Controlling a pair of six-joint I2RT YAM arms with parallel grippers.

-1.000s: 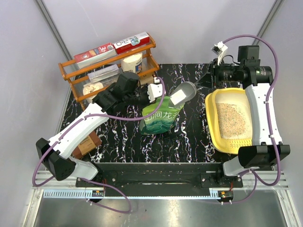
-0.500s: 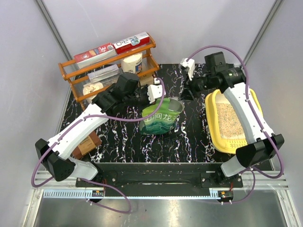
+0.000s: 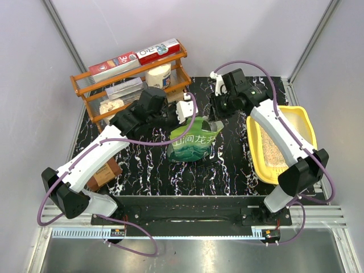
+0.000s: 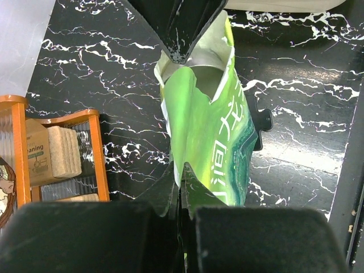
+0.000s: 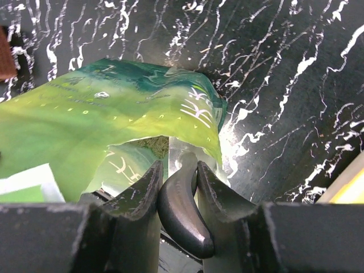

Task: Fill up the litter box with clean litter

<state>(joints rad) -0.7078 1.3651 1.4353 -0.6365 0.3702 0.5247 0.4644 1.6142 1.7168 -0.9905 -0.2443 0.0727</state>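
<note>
On the black marble-patterned desk (image 3: 148, 170) there is one large shallow yellow plastic litter box (image 3: 263, 169), one green pouch with white characters (image 3: 190, 147), one orange rack (image 3: 86, 94) and one small brown box (image 3: 102, 174). The rack carries two long red and white cartons (image 3: 116, 61) and one round cream tub (image 3: 158, 74). One dark grey scoop handle (image 5: 181, 210) is visible.

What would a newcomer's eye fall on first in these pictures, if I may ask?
The bright green litter pouch stands at the centre of the table, its rim pinched by the left gripper while the right gripper holds a grey scoop at its mouth. To its right lies the yellow litter box, with pale litter inside.
</note>
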